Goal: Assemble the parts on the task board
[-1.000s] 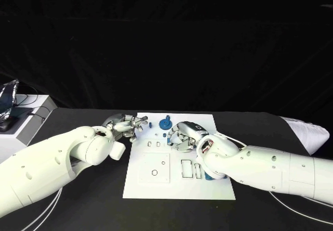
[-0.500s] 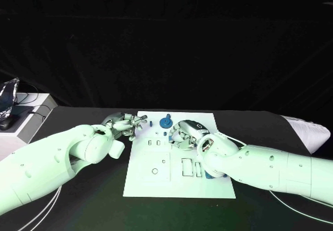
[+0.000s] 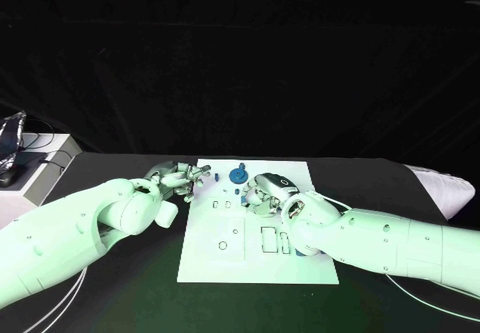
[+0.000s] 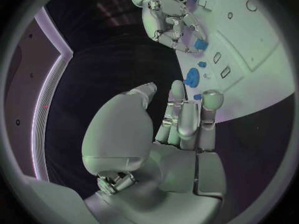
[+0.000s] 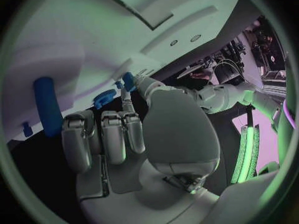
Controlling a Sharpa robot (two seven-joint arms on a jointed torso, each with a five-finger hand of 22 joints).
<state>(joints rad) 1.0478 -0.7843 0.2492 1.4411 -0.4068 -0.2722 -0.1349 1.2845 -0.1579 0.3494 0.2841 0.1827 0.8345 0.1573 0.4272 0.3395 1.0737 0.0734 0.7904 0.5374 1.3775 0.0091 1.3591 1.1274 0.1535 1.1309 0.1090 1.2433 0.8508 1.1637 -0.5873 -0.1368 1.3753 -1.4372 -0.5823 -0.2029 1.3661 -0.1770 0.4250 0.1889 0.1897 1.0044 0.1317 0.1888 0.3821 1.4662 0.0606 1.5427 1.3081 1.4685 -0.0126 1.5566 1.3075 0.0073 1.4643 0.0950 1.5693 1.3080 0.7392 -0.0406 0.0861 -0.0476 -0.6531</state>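
Task board (image 3: 215,267): one | blue gear (image 3: 239,175): one | hands: two

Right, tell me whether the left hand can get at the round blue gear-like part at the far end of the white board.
Probably yes. The left hand hovers at the board's far-left edge, the round blue gear-like part lies close beside it, and only a small blue piece stands between them; the right hand sits nearer.

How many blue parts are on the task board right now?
At least 5: gear at the far edge of the task board, peg beside it, small piece at left hand fingertips, block under right hand, cylinder by right forearm. More may be hidden.
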